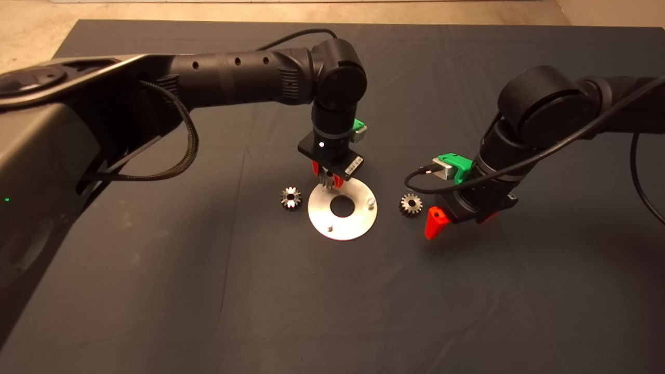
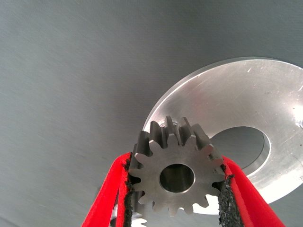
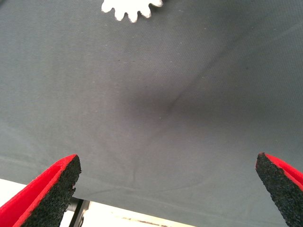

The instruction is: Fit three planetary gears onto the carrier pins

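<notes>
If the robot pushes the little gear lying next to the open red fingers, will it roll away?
Probably not: that gear lies flat on the mat, so it would likely slide. It looks like solid metal, likely stiff and heavy for its size. The right gripper is open beside it.

gear [image 2: 176, 176]: grey metal, dull sheen | disc [image 2: 265, 99]: shiny brushed metal | mat [image 1: 208, 291]: matt dark cloth | pads [image 2: 226, 198]: rough black
</notes>
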`<state>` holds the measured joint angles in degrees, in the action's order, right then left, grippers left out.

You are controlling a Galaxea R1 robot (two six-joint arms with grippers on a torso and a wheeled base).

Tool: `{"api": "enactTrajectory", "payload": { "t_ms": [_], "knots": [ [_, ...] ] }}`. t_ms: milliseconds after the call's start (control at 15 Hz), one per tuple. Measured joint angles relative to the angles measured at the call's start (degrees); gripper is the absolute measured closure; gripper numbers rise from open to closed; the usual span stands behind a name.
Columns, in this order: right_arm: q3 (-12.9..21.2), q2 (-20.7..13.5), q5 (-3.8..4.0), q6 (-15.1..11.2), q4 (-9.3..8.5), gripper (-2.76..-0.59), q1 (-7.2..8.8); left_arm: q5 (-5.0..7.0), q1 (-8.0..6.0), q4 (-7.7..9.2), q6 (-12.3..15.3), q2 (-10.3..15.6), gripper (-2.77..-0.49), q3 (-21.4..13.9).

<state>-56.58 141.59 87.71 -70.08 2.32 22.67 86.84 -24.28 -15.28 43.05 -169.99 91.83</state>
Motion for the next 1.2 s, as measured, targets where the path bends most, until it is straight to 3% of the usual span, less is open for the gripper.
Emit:
{"api": "enactTrajectory", "payload": {
  "t_ms": [533, 733, 867, 1200],
  "knots": [
    [0.05, -0.02, 0.0, 0.0, -0.01, -2.76, -0.63, 0.13, -0.05, 0.02, 0.25, 0.0, -0.91, 0.43],
    [0.05, -0.02, -0.01, 0.0, 0.0, -2.76, -0.63, 0.07, 0.03, -0.8, 4.4, 0.24, -0.91, -1.54],
    [0.05, 0.0, -0.01, 0.0, 0.0, -2.76, -0.63, 0.13, 0.2, -1.44, 4.96, 0.33, -0.94, -2.16],
    [0.05, -0.02, -0.01, 0.0, 0.0, -2.76, -0.63, -0.02, 0.17, -1.14, 5.17, 0.3, -1.05, -1.48]
  ]
}}
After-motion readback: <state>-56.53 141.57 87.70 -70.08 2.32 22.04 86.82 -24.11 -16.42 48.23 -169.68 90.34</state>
